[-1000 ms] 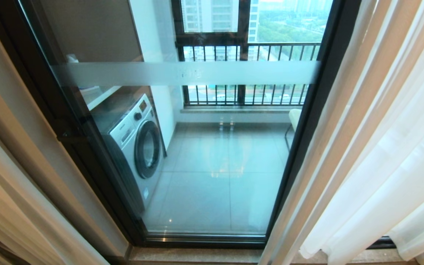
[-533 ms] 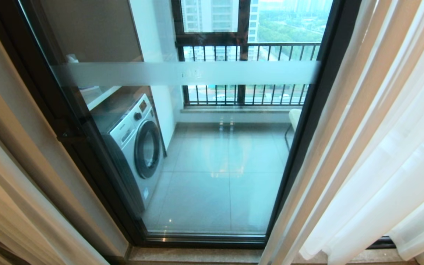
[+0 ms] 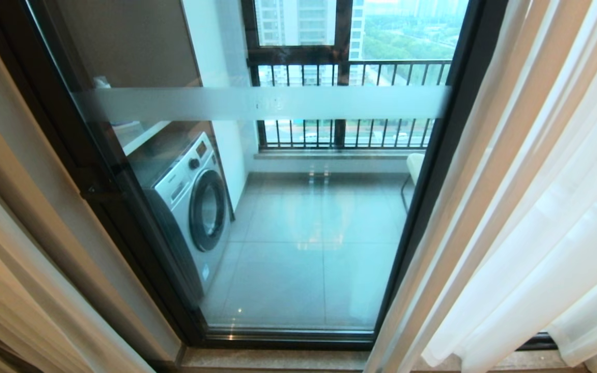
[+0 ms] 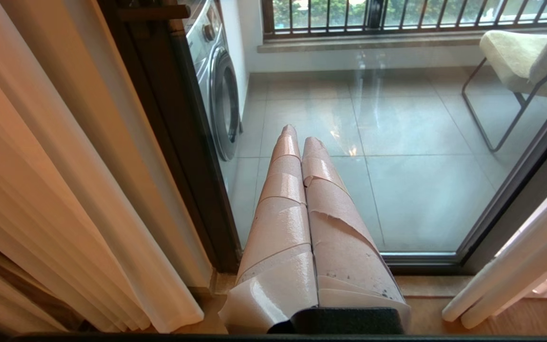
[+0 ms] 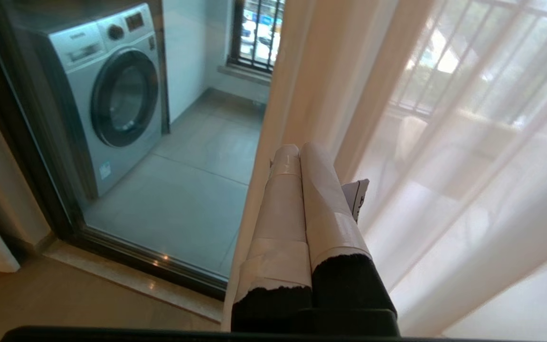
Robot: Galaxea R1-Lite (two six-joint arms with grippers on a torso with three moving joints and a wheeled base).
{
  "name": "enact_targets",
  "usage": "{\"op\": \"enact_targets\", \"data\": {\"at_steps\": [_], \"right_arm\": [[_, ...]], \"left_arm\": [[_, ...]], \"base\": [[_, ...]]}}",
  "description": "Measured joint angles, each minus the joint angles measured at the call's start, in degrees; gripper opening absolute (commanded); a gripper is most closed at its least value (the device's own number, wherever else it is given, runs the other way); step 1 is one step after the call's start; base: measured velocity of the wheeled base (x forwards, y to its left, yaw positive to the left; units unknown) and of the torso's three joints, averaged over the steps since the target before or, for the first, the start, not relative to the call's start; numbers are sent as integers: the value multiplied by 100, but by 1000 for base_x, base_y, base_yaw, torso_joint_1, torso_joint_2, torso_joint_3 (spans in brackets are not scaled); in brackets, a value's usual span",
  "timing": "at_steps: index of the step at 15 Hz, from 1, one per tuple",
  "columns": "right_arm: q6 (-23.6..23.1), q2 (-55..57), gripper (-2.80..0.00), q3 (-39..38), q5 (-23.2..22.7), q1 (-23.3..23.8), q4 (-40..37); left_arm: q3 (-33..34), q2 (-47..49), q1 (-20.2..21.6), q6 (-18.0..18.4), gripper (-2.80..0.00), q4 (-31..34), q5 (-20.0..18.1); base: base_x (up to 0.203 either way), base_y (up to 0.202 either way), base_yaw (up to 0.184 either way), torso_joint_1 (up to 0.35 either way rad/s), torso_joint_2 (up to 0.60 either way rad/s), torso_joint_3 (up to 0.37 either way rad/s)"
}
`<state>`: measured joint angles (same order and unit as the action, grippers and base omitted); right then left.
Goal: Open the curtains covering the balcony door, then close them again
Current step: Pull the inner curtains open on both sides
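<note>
Nothing in the head view has shifted since a second ago: door, drapes and sheers sit exactly as they did, and neither arm shows there. The balcony door (image 3: 288, 207) fills the middle, its frosted stripe (image 3: 267, 103) running across the glass. The curtains (image 3: 531, 217) hang bunched at three o'clock, leaving the pane uncovered. Opaque beige drapes (image 3: 24, 269) stand at nine o'clock. Behind the glass, a washing machine (image 3: 195, 207) sits at about ten o'clock and a railing (image 3: 350, 103) runs at twelve. The left gripper (image 4: 301, 135) points at the glass, its taped fingers pressed together on nothing. The right gripper (image 5: 299, 149) is likewise pressed together and empty, its tips still short of the curtain.
</note>
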<state>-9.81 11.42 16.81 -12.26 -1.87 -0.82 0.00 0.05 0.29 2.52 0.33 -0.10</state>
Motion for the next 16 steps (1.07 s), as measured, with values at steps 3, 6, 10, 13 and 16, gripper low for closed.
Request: {"op": "enact_targets", "data": {"at_steps": [3,6,10,13,16], "right_arm": [[6,854,-280,412,-53,-333,527],[4,1594,-280,718,-72,-697,670],[-11,2264,0,939,-73,-912,679],[-19,2778,0,1104,-78,-1005,1073],[-72,3219,0,951,-69,-1220,1806]], "left_arm": [[0,0,1,0,-280,2,0],[0,0,1,-2,-280,2,1],[0,0,4,-2,-280,3,0],[0,0,0,-2,-280,0,1],[0,0,0,0,-280,2,2]], "base": [[0,0,0,0,0,0],[0,0,0,0,0,0],[0,0,0,0,0,0],[0,0,0,0,0,0],[0,0,0,0,0,0]]}}
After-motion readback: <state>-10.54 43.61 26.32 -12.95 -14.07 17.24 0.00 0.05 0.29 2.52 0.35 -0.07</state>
